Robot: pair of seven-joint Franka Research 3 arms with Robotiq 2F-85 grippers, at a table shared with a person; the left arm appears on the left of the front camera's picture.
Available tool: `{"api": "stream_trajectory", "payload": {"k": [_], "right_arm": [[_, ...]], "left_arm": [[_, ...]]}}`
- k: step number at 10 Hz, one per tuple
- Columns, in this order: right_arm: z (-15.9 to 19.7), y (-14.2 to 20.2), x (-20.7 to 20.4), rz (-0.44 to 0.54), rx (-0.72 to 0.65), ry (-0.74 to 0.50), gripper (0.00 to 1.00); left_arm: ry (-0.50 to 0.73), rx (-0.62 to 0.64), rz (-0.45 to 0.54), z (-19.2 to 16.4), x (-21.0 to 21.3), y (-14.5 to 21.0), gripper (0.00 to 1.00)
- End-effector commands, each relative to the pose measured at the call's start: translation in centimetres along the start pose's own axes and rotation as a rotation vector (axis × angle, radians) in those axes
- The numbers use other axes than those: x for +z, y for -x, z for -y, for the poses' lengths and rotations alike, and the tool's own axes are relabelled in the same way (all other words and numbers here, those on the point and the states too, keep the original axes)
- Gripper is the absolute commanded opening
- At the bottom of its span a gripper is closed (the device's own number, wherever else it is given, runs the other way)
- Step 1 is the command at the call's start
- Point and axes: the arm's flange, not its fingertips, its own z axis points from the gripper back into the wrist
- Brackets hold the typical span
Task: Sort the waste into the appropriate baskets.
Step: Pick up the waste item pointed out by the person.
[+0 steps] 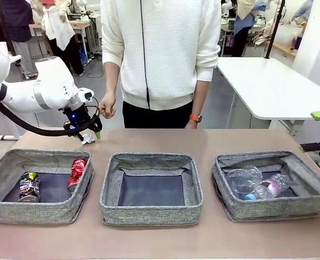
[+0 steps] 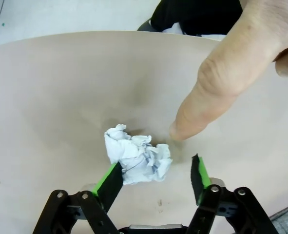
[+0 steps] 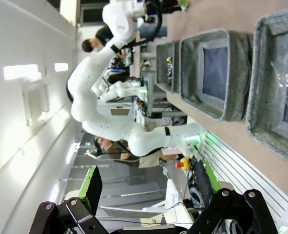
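I'm looking across the table (image 1: 203,142) at a person (image 1: 160,54) standing at the far side. Three baskets are sitting nearer me than the L gripper (image 1: 90,134): left basket (image 1: 2,208) holding the black printed can (image 1: 30,187) and crushed red can (image 1: 77,173), middle basket (image 1: 108,208) w/ nothing in it, right basket (image 1: 233,208) holding the clear cup (image 1: 240,180) and bottle w/ pink label (image 1: 276,185).

L gripper is hanging low over the table beyond the left basket, jaws partway open around the crumpled paper ball (image 2: 136,156); one pad is touching it, the other standing just clear. Person's hand (image 2: 231,73) is pointing a finger down just beyond the ball.

R gripper (image 3: 146,187) is hanging off to the side w/ jaws wide, nothing btwn them.
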Motion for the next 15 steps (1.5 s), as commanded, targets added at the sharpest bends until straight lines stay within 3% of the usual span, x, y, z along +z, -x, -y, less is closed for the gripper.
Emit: {"api": "stream_trajectory", "payload": {"k": [1, 2, 11, 13, 15], "right_arm": [[0.0, 0.2, 0.2, -0.006, 0.017, -0.009, 1.0], [0.0, 0.2, 0.2, -0.006, 0.017, -0.009, 1.0], [0.0, 0.2, 0.2, -0.006, 0.017, -0.009, 1.0], [0.0, 0.2, 0.2, -0.006, 0.017, -0.009, 1.0], [0.0, 0.2, 0.2, -0.006, 0.017, -0.009, 1.0]], "left_arm": [[-0.051, 0.004, -0.021, 0.2, -0.4, -0.1, 0.35], [-0.071, 0.0, -0.031, 0.2, -0.5, -0.1, 0.0], [-0.095, 0.012, -0.029, 0.3, -0.2, 0.3, 0.0], [-0.122, 0.034, -0.012, 0.8, 2.4, 2.2, 0.0], [-0.178, 0.077, 0.008, 2.5, 9.9, 7.9, 0.0]]}}
